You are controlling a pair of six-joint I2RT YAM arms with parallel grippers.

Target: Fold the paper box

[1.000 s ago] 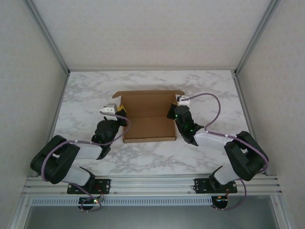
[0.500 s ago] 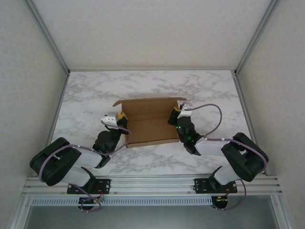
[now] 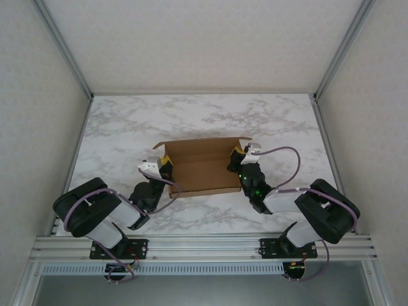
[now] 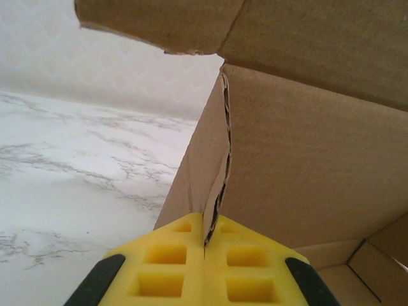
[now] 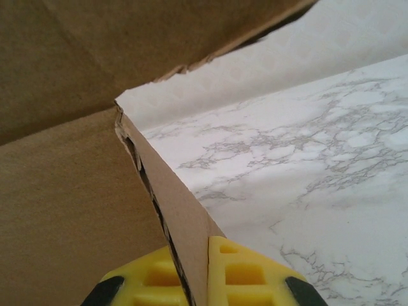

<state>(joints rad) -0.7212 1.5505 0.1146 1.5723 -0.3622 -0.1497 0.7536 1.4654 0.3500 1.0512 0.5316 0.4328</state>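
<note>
Since the earlier frame we had drawn the paper box [image 3: 203, 167] toward six o'clock, to the middle of the table [image 3: 115, 127], left gripper [image 3: 165, 164] at nine o'clock and right gripper [image 3: 236, 158] at three each pinching a side wall, presumably to keep both walls upright.

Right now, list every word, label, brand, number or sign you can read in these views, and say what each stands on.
None: no readable text anywhere.
The paper box: plain brown cardboard, every visible face blank.
The marble table: grey veining only.
The left tool and the right tool: blank yellow rubber, no markings.
</note>
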